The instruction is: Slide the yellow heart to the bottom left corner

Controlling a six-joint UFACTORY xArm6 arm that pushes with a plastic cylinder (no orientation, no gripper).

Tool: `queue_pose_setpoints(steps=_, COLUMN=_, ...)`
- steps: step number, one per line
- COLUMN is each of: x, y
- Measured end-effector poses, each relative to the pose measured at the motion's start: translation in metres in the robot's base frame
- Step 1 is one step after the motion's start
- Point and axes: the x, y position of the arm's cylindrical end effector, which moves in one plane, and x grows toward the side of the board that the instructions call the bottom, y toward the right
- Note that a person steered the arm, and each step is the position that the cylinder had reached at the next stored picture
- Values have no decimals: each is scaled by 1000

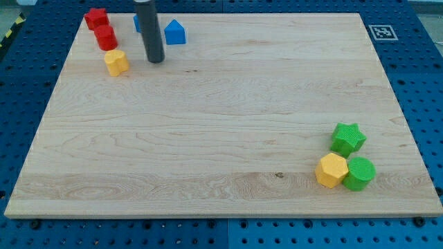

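Yellow heart point(116, 62) flat on board, view's top left

1. Pale wooden board point(221, 124), light tan, streaked with fine brown grain lines and a few small dark knots.
2. Yellow heart point(116, 62), warm orange-yellow, plain.
3. Two red blocks point(96, 18) and point(105, 37), solid bright red, unpatterned.
4. Blue block point(175, 32), saturated mid-blue; a second blue block point(137, 23) showing only as a blue sliver beside the rod.
5. My tip point(155, 60), dark grey to black, with a faint glossy highlight down the rod.
6. Green star point(347, 138), vivid green.
7. Green round block point(360, 173), same vivid green.
8. Yellow hexagon point(331, 170), orange-yellow.
9. Black-and-white square marker point(381, 32).
10. Blue surround point(422, 83), dotted with dark holes.
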Motion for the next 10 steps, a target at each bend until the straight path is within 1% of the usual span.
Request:
queue_pose_setpoints(steps=1, x=-1, y=-53)
queue_pose_setpoints(steps=2, x=-18, y=-82)
queue_pose_setpoints(steps=3, x=-26, y=-89)
queue_pose_setpoints(steps=4, x=-8, y=-88)
queue_pose_setpoints(steps=6, x=60, y=-33)
queue_pose_setpoints(steps=7, x=67, y=-31)
queue_pose_setpoints(steps=8, x=57, y=-38)
queue_pose_setpoints(steps=9, x=67, y=-57)
queue_pose_setpoints(steps=10, x=90, y=-56)
